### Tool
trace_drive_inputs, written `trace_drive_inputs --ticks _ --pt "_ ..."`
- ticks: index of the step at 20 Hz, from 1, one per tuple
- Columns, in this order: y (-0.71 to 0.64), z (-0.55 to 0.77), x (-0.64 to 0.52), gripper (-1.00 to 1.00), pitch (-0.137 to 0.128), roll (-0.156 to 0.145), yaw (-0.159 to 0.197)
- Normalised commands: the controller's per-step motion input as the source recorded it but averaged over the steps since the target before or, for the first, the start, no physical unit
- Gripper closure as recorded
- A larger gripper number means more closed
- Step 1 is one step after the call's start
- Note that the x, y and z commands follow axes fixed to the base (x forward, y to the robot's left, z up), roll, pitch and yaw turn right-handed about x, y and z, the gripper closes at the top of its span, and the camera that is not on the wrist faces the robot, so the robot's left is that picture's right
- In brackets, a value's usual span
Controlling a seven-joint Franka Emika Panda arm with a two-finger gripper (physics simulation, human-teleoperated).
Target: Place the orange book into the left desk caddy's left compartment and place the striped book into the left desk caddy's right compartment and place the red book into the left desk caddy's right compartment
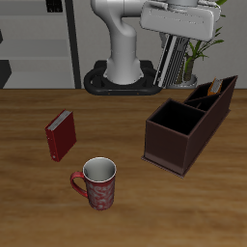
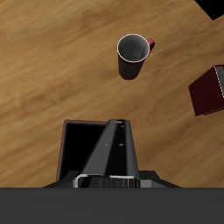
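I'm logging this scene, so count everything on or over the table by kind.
Books: 3 (red book, orange book, striped book)
Mugs: 1 (mug)
Caddies: 1 (caddy)
Total: 5

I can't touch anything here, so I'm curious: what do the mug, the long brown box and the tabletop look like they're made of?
The mug looks like glazed ceramic: red mottled outside, pale smooth inside. The desk caddy could be leather, stained wood or plastic: dark brown matte walls, black interior, no grain visible. The table looks like varnished wood, with streaky brown grain. All are rendered, so this is only appearance.
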Motion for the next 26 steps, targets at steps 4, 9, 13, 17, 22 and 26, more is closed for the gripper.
trace_drive_inputs --ticks 4,9,13,17,22,26 --pt "0.24 -0.13 0.06 1.00 0.034 0.033 0.001" --pt "0.29 -0.13 0.10 1.00 0.067 0.081 -0.018" --pt "0.08 -0.11 0.19 1.00 0.050 0.025 -0.014" --pt "0.07 -0.17 0.17 1.00 0.035 -0.003 -0.010" --pt "0.08 -0.22 0.18 1.00 0.045 0.001 -0.015" --pt "0.11 -0.21 0.09 1.00 0.034 0.030 0.000"
